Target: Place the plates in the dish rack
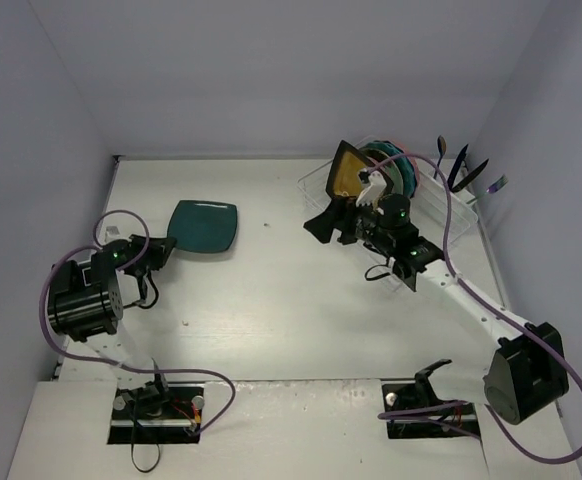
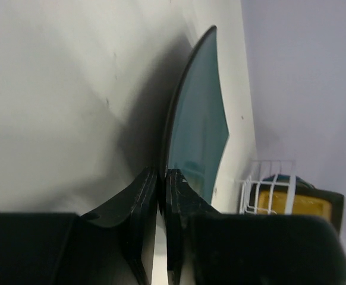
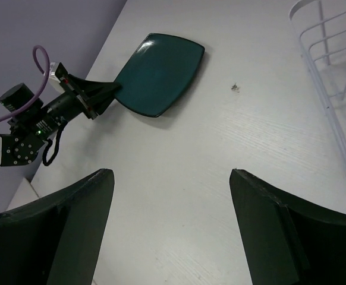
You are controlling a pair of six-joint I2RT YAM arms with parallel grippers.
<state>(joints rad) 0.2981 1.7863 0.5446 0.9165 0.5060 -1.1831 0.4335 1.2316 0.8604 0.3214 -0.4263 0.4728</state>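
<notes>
A squarish dark teal plate (image 1: 204, 226) (image 3: 161, 71) lies on the white table at the left. My left gripper (image 1: 163, 248) (image 2: 162, 178) is shut on its near left edge; the thin rim runs between the two closed jaws. The plate (image 2: 200, 130) stretches away from the fingers. At the back right stands the dish rack (image 1: 441, 205) (image 3: 333, 71) (image 2: 268, 190), with a mustard-yellow plate (image 1: 349, 172) (image 2: 292, 205) and teal and mint plates (image 1: 393, 168) upright in it. My right gripper (image 1: 333, 222) (image 3: 172, 178) hovers open beside the rack's left end, holding nothing.
Dark utensils (image 1: 463, 165) stick up from the rack's far right end. Walls close off the table on the left, back and right. A small speck (image 3: 236, 88) lies on the tabletop between the plate and the rack.
</notes>
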